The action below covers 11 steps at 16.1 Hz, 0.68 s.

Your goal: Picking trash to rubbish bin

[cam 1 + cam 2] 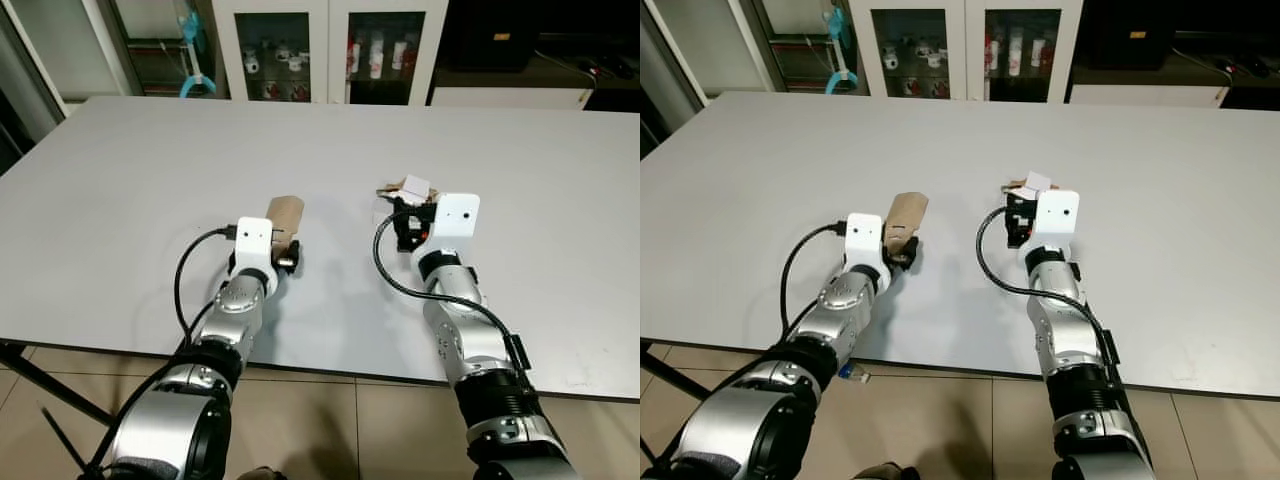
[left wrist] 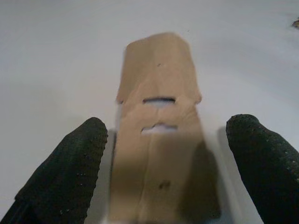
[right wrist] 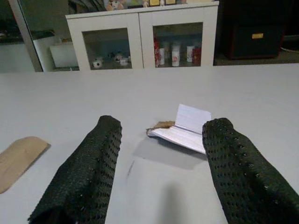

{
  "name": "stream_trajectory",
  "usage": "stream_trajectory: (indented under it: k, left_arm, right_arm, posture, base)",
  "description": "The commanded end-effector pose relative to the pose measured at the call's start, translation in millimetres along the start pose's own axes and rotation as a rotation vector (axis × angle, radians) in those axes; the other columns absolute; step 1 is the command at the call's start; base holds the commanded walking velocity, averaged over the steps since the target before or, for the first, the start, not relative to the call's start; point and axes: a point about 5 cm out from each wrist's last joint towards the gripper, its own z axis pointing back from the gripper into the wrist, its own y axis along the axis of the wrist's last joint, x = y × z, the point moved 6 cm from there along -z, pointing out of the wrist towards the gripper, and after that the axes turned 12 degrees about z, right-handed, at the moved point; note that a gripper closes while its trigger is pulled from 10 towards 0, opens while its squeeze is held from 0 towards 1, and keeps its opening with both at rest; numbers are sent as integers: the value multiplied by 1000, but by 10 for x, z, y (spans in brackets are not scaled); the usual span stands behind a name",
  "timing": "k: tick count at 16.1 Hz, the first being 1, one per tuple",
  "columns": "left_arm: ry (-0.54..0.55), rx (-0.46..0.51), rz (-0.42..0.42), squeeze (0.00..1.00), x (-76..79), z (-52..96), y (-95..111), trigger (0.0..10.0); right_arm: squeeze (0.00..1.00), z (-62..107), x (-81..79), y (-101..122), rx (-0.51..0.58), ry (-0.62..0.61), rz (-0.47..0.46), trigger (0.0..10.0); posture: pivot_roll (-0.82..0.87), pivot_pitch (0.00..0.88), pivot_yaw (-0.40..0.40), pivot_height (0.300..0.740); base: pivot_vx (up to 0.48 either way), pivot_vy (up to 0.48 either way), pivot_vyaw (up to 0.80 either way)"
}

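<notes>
A flat brown cardboard piece (image 1: 285, 211) lies on the white table (image 1: 140, 200), left of centre. My left gripper (image 1: 286, 252) is open at table level, and its fingers (image 2: 70, 163) straddle the near end of the cardboard (image 2: 159, 140) without closing on it. To the right lies a folded white paper scrap (image 1: 412, 186) with a brown bit at its edge. My right gripper (image 1: 405, 225) is open just short of that scrap (image 3: 187, 128), which sits ahead of the gap between the fingertips (image 3: 105, 140).
A white cabinet with glass doors (image 1: 330, 50) stands beyond the table's far edge. The near table edge (image 1: 330, 372) runs under both forearms, with tiled floor below. A black table leg (image 1: 40, 385) slants at lower left.
</notes>
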Motion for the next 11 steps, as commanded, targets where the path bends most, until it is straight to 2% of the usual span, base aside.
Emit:
stream_trajectory:
  k: [1,5,11]
  left_arm:
    - [-3,-4,-18,0,19,-12,13,10000]
    - [11,-13,-48,0,6,-8,-14,10000]
    - [60,7,-75,0,-75,-25,71,10000]
  right_arm:
    - [0,13,6,30,6,-5,-2,10000]
    - [0,61,-15,4,0,-5,-8,10000]
    - [0,188,-43,-68,-20,-9,-24,10000]
  posture:
    - [-3,58,59,740]
    - [-8,76,65,740]
    - [-21,105,74,740]
  base:
    - [0,0,0]
    - [0,0,0]
    - [0,0,0]
